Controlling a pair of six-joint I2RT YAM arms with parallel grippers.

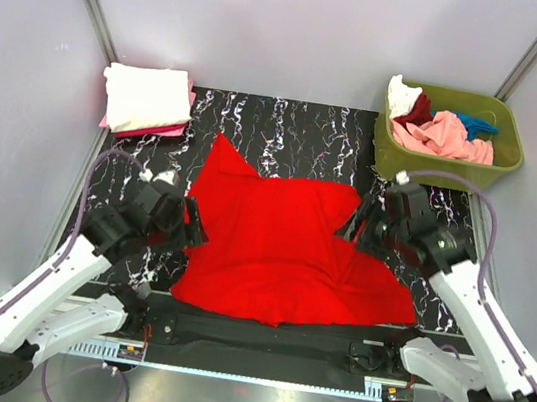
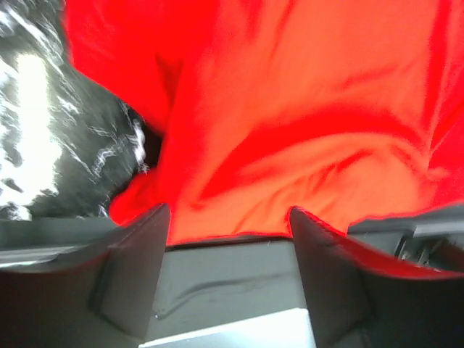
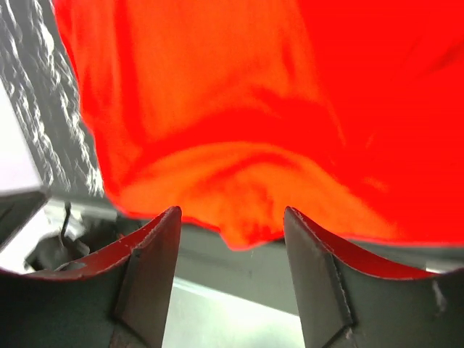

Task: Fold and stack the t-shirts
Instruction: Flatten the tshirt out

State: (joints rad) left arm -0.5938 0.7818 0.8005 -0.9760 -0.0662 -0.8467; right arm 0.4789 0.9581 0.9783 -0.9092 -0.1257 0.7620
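A bright red t-shirt (image 1: 282,249) lies spread and rumpled on the black marbled mat (image 1: 290,123). My left gripper (image 1: 192,226) is at the shirt's left edge. In the left wrist view it (image 2: 228,217) stands open, with the red cloth (image 2: 290,116) just beyond the fingertips and nothing between them. My right gripper (image 1: 355,226) is at the shirt's right side. It (image 3: 230,217) is open too, and the shirt's hem (image 3: 246,235) dips toward the gap without being pinched. A folded cream-white t-shirt (image 1: 146,96) rests on a pink one (image 1: 163,131) at the back left.
An olive-green bin (image 1: 446,162) at the back right holds loose white, dark red, pink (image 1: 445,136) and teal (image 1: 478,123) t-shirts. Grey walls with metal posts enclose the table. A metal rail runs along the near edge between the arm bases.
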